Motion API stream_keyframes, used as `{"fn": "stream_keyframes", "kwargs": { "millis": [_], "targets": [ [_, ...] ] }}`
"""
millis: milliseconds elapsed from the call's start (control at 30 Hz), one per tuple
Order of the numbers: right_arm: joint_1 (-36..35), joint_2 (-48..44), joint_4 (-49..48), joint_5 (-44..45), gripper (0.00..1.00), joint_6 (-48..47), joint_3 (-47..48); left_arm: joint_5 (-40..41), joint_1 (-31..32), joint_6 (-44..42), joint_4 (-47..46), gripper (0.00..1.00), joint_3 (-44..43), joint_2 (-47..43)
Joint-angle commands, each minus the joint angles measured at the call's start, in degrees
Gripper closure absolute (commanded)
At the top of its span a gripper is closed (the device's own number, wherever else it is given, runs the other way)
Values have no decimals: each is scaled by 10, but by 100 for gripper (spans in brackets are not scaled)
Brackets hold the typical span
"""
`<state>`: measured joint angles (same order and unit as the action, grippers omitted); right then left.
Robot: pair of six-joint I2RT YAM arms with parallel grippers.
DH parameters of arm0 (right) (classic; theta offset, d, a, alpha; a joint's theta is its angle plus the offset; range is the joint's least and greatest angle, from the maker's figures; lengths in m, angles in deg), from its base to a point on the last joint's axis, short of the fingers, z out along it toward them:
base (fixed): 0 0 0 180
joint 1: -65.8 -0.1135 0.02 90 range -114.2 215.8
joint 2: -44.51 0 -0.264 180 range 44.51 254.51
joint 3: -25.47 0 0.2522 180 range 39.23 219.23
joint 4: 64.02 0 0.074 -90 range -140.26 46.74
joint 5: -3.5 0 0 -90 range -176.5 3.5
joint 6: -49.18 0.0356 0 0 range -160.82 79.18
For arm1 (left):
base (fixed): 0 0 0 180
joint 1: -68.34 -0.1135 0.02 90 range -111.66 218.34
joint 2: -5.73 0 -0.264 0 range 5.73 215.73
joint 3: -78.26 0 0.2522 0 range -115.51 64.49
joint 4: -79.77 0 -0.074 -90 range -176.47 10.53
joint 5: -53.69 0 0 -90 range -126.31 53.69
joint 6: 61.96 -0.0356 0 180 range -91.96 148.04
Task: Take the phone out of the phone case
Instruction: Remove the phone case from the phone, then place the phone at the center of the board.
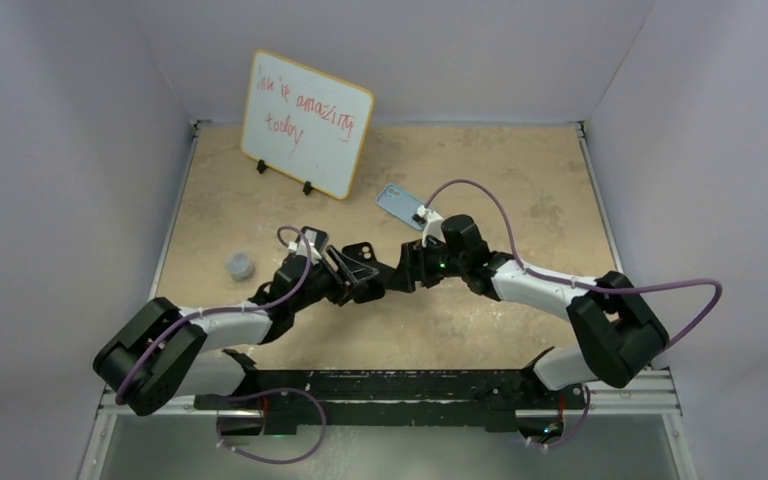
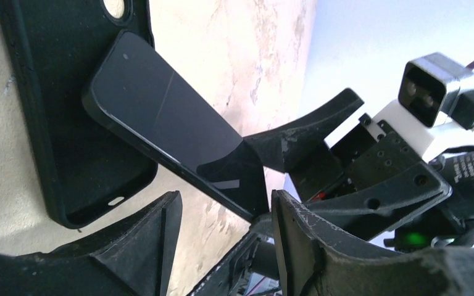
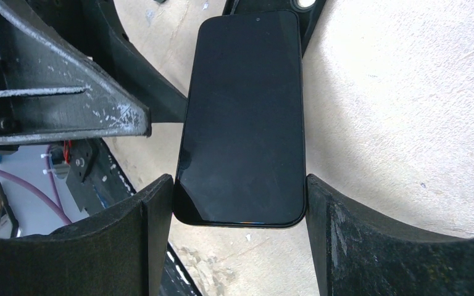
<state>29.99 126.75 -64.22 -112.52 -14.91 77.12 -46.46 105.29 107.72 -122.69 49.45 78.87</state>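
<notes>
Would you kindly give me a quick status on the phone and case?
Right pincer shut on phone. Left pincer open, beside case. Phone tilted up out of case. Nothing blocking.

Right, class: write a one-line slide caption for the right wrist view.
Right gripper holds glossy black rectangular phone by its long edges over the beige tabletop.

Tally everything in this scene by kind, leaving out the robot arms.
Whiteboard: 1
Black phone: 2
Black phone case: 1
Light blue case or phone: 1
Small grey pot: 1
Total: 6
</notes>
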Motion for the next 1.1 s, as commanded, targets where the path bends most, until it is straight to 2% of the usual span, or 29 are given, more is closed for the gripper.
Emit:
{"fn": "stream_keyframes", "kwargs": {
  "millis": [0, 233, 467, 567, 733, 767, 833, 967, 1067],
  "targets": [
    [-9, 0, -32, 6, 100, 8, -4, 44, 6, 54, -51, 44, 7, 17],
    [-21, 2, -32, 15, 100, 8, -3, 69, 26, 93, -75, 46, -11, 57],
    [-44, 7, -30, 33, 100, 5, 2, 98, 37, 106, -89, 59, -17, 66],
    [-56, 10, -37, 37, 100, 8, 4, 98, 39, 109, -98, 69, -20, 74],
    [-72, 9, -35, 51, 100, 10, 9, 107, 39, 124, -132, 95, 0, 75],
    [-73, 7, -34, 53, 98, 11, 9, 114, 39, 125, -140, 99, 4, 73],
    [-73, -2, -35, 58, 90, 15, 7, 118, 39, 114, -142, 100, 4, 68],
    [-74, -28, -24, 71, 66, 11, 4, 119, 32, 59, -104, 100, -13, 42],
    [-74, -47, -9, 85, 50, 3, 4, 105, -3, 6, -43, 100, -27, 10]
  ]
}}
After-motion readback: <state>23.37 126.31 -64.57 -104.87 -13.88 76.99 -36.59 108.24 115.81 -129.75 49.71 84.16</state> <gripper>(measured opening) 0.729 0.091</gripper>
